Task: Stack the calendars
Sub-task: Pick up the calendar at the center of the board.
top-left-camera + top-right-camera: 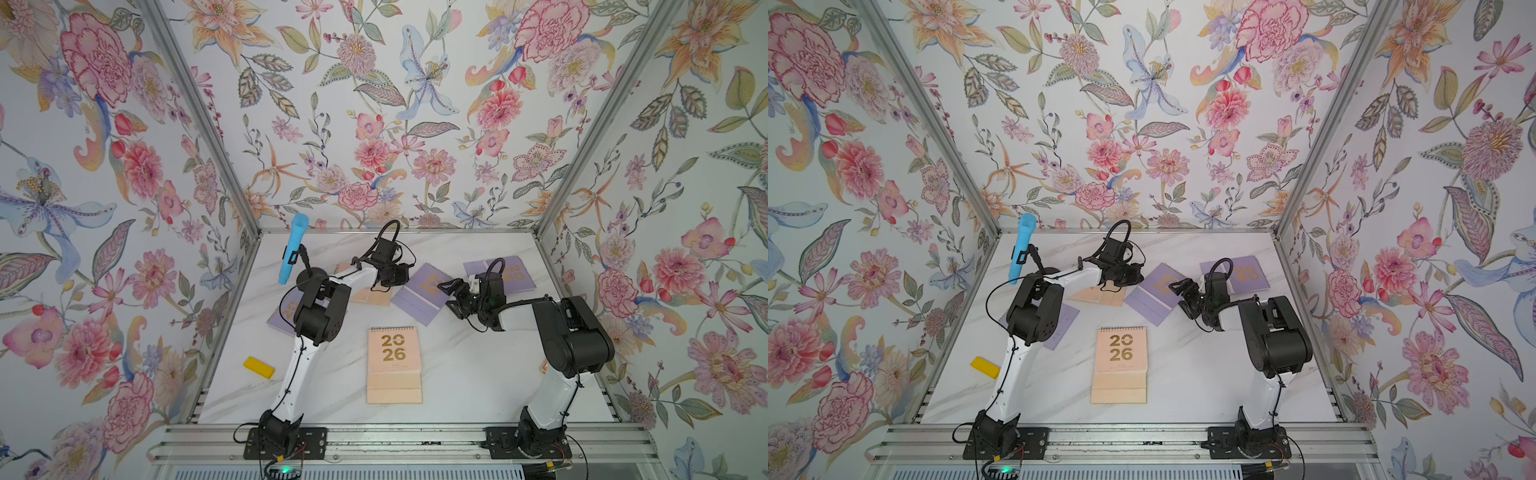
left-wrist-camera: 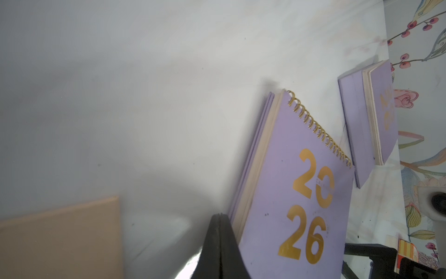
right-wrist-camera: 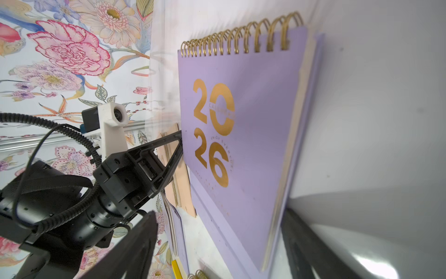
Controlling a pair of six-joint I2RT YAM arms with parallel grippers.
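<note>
Left claw [image 2: 219, 222]: fingers pressed together, nothing in them. The tip sits right at the side edge of the middle lilac calendar [image 1: 424, 293], beside the back peach calendar [image 1: 370, 296].

Right claw [image 1: 449, 296]: fingers wide apart, straddling the near end of the same lilac calendar. Can't tell if either finger touches it.

Calendars all lie flat on the desk [image 1: 469, 374], none squarely stacked:
- front peach calendar [image 1: 395, 365]: alone, front centre
- left lilac calendar [image 1: 284, 318]: partly under the left arm
- far-right lilac calendar [image 1: 513, 272]: at the back, behind the right wrist
- back peach one: just beside the middle lilac

Yellow block [image 1: 259, 367] sits near the left desk edge.
</note>
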